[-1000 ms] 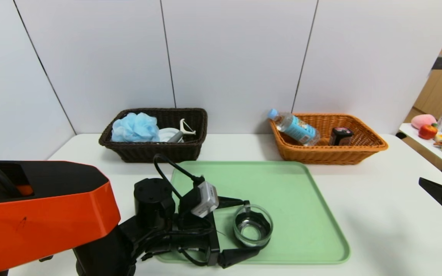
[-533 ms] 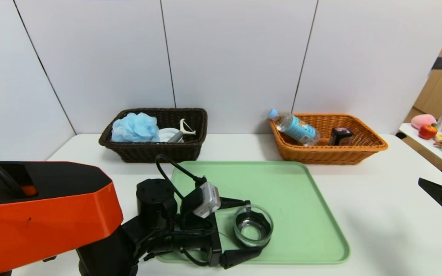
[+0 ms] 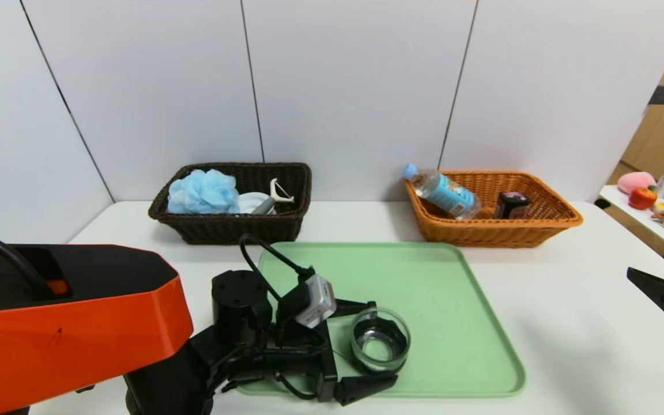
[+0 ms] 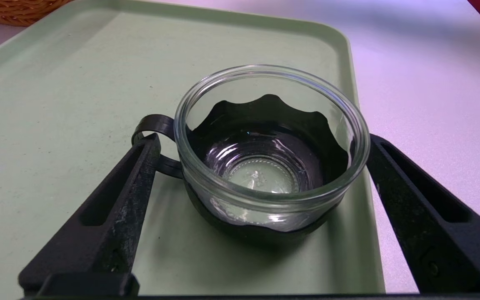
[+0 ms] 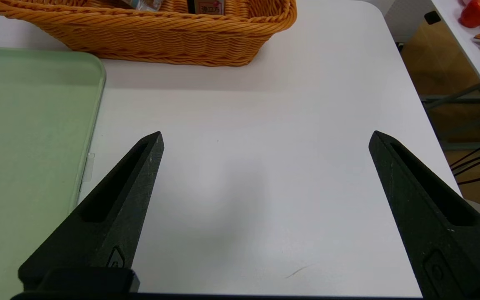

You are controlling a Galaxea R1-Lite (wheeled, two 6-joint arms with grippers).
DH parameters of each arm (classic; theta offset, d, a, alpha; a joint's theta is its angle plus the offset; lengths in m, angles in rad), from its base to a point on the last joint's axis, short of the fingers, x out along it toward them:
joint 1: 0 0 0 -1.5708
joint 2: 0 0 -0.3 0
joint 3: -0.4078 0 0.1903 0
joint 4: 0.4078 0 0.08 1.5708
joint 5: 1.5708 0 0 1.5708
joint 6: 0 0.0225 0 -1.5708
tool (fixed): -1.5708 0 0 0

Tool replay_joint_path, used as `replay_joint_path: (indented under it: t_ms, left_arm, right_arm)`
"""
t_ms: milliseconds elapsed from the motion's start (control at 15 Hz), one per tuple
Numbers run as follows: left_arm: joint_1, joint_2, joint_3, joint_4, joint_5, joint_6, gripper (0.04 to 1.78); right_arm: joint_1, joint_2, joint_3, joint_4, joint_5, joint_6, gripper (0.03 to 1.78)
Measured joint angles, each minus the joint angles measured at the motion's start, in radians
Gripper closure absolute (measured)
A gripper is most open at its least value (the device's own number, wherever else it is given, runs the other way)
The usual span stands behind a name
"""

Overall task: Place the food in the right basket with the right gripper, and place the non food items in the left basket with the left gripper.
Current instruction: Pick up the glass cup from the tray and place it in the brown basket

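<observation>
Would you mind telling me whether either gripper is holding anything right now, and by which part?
Nothing is held. The left gripper stands open around the small glass cup with black band on the green tray; the right gripper is open over bare table.

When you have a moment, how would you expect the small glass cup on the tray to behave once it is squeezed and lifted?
The glass cup looks rigid and probably fragile, since its wall is clear glass. Its smooth round side may slip or turn between the open left tool's narrow fingers. Being wide, low and empty, it seems unlikely to tip on the green tray.
</observation>
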Motion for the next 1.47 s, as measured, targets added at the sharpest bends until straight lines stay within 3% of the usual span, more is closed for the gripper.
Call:
replay_joint_path:
  t_ms: [733, 933, 1000, 1467]
  left_arm:
    - [-0.001, 0.011, -0.030, 0.000, 0.000, -0.013, 0.13]
    - [-0.001, 0.012, -0.029, 0.001, 0.000, -0.011, 0.52]
    - [-0.001, 0.012, -0.026, 0.001, 0.000, -0.011, 0.57]
    - [-0.010, 0.007, -0.023, 0.001, 0.002, -0.011, 0.61]
  right_arm:
    - [0.000, 0.009, 0.006, -0.009, 0.000, 0.000, 0.11]
    - [0.000, 0.009, 0.006, -0.009, 0.000, 0.001, 0.11]
    - [0.000, 0.009, 0.006, -0.009, 0.000, 0.001, 0.11]
    - [0.000, 0.008, 0.005, -0.009, -0.001, 0.001, 0.11]
